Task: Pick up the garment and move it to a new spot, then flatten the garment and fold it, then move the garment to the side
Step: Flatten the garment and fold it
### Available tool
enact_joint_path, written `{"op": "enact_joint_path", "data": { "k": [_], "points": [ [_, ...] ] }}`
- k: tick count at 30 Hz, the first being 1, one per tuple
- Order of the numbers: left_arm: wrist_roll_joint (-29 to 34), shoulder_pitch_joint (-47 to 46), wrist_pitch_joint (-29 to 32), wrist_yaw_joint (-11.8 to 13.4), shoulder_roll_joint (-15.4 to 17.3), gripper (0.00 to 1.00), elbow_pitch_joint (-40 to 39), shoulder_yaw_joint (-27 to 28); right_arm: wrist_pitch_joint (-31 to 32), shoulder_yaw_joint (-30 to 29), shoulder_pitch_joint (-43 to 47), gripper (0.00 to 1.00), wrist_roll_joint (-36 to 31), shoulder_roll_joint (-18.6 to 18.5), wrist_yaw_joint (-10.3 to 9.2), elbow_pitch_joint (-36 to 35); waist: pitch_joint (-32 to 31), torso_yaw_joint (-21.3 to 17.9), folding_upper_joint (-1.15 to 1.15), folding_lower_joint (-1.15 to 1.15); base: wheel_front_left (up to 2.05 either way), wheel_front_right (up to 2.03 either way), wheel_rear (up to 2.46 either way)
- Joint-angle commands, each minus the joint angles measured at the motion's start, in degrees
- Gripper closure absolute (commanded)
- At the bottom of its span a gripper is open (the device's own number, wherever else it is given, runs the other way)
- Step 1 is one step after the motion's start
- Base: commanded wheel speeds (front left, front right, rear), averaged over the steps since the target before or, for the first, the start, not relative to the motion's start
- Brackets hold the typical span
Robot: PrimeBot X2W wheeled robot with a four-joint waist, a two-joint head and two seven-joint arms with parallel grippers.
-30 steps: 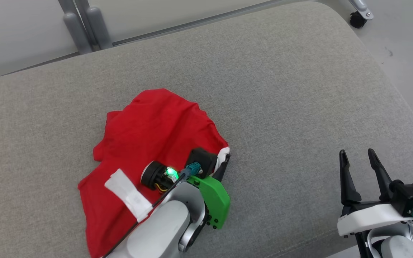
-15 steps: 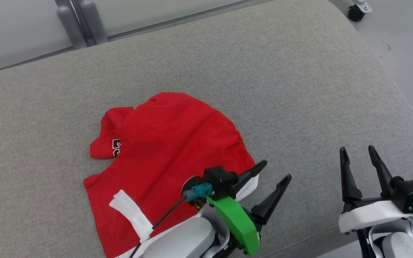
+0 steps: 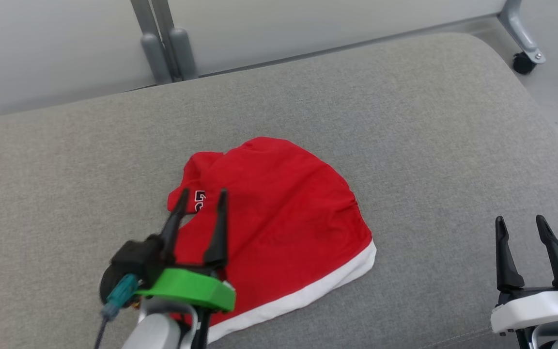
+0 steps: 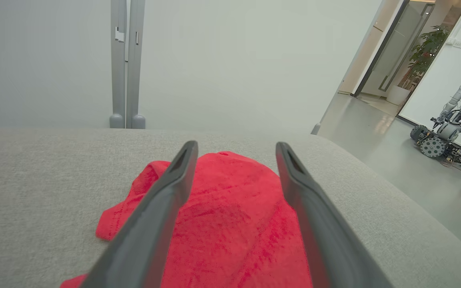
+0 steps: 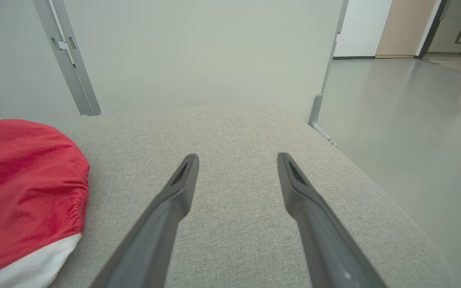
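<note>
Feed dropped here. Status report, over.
Left gripper open, over red garment. Right gripper open, empty, off to the side. Garment lies unheld on grey cushion. Nothing blocking.

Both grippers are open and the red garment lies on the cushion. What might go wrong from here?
The garment is bunched at its far-left corner, so a fold may trap wrinkles.
The left gripper hovers open over the cloth; closing there would pinch only air.
The right gripper sits well away, so one-handed dragging could skew the white hem.
</note>
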Motion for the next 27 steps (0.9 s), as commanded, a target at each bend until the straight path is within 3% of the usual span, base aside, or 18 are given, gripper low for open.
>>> {"op": "enact_joint_path", "data": {
  "k": [1,4,11,18,27],
  "points": [
    [1.16,4.31,0.00,1.04,-0.20,0.00,-1.86,4.64,-0.17,-0.01,0.80,0.00,-0.35,-0.73,-0.02,-0.43,-4.20,3.99,0.00,0.00,0.00,0.00,0.00],
    [4.52,10.97,-0.02,1.02,-0.53,0.00,-4.72,11.81,-0.18,-0.36,1.48,0.00,-0.18,-1.61,-0.02,-0.99,-5.49,5.62,0.00,0.00,0.00,0.00,0.00],
    [11.90,20.84,-0.01,-3.48,-1.23,0.00,-5.26,20.85,-0.18,-1.06,2.86,0.00,0.04,-3.60,-0.02,-0.02,-7.21,9.12,0.00,0.00,0.00,0.00,0.00],
    [18.37,25.36,-0.01,-10.25,-2.65,0.00,-4.79,24.91,-0.17,0.03,4.10,0.00,-0.45,-3.40,-0.02,2.50,-7.45,10.62,0.00,0.00,0.00,0.00,0.00],
    [21.19,26.60,-0.02,-13.74,-4.71,0.00,-5.07,29.25,-0.17,1.16,3.34,0.00,-0.50,-2.58,-0.02,3.64,-7.32,10.49,0.00,0.00,0.00,0.00,0.00]
  ]
}}
